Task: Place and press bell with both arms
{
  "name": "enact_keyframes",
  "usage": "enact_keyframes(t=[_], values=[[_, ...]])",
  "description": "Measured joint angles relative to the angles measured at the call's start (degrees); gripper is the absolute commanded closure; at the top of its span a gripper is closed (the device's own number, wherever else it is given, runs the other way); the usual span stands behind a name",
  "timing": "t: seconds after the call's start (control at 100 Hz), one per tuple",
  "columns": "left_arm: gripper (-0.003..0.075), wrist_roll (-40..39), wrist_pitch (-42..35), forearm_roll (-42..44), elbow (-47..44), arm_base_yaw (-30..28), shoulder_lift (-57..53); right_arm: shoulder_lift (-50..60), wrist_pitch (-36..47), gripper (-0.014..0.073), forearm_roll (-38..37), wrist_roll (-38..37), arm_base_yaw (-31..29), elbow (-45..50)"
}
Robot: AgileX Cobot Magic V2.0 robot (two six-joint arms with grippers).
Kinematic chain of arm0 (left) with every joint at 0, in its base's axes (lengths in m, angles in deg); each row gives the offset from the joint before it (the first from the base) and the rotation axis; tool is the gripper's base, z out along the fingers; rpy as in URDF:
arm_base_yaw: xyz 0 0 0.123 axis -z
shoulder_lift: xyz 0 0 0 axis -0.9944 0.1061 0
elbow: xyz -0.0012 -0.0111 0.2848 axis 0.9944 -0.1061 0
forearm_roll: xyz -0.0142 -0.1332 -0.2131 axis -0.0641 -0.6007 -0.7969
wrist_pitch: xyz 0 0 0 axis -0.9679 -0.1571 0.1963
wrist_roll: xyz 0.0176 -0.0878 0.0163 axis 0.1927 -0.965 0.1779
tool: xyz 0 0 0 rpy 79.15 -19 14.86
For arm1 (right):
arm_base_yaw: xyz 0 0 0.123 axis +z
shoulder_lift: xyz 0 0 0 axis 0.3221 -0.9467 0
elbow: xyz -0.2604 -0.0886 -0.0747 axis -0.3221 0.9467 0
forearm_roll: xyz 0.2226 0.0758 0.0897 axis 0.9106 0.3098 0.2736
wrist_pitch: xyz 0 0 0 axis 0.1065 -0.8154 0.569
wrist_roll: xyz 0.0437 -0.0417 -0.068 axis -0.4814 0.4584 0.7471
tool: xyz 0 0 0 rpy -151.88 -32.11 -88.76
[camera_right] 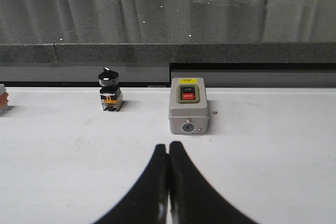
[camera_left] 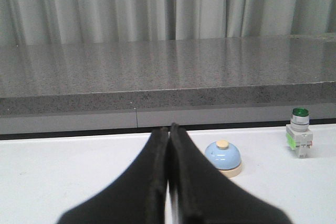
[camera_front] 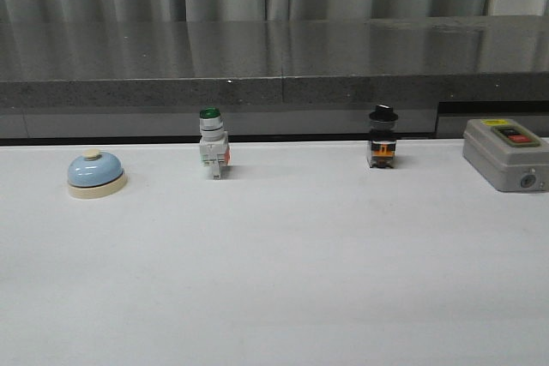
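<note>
Both grippers, left point(camera_left: 169, 129) and right point(camera_right: 168, 145), have fingers closed on nothing; unopened, the left could knock the bell point(camera_left: 223, 158), just beyond it, toward the green-capped switch point(camera_left: 299, 132).

Glossy light-blue bell point(camera_front: 96, 172) on matt white table point(camera_front: 274, 280); polished speckled stone ledge point(camera_front: 274, 57) behind

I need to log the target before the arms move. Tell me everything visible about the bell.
The bell is a small desk bell: a glossy light-blue dome on a round cream base, with a cream button on top. It stands upright on the white table, at its far left, left of the green-capped switch. Nothing touches it; the left claw, shut, is short of it.
</note>
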State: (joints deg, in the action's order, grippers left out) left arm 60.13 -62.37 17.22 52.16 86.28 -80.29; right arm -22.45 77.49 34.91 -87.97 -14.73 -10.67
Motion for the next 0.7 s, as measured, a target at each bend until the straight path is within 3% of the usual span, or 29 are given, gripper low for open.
enact_keyframes(t=[0.53, 0.7], values=[[0.0741, 0.00, -0.56, 0.21, 0.00, 0.00, 0.00, 0.00, 0.00, 0.0654, 0.00, 0.00, 0.00, 0.00], [0.0741, 0.00, 8.52, -2.33, 1.17, 0.00, 0.13, 0.00, 0.00, 0.0654, 0.00, 0.00, 0.00, 0.00]])
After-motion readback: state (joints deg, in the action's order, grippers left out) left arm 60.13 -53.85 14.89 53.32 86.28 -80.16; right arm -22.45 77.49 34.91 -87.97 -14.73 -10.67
